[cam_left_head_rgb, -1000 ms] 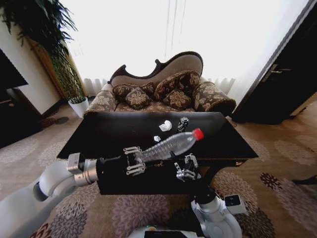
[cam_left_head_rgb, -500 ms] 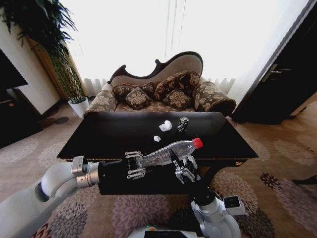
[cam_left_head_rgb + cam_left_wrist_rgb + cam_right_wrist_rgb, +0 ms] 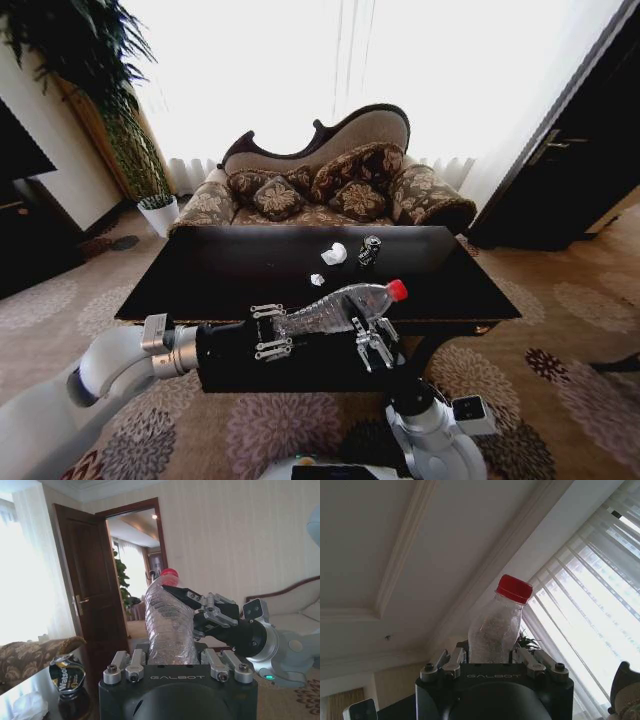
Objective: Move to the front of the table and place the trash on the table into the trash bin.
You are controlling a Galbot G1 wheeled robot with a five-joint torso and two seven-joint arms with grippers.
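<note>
Left tool clamps ribbed clear bottle; right tool grips its neck

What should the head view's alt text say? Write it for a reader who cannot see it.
Both grippers hold a clear plastic bottle with a red cap over the near edge of the dark table: the left gripper at its base, the right gripper nearer the neck. A paper ball and can lie beyond.

bottle lowered (red cap end), right gripper now gripping it
</note>
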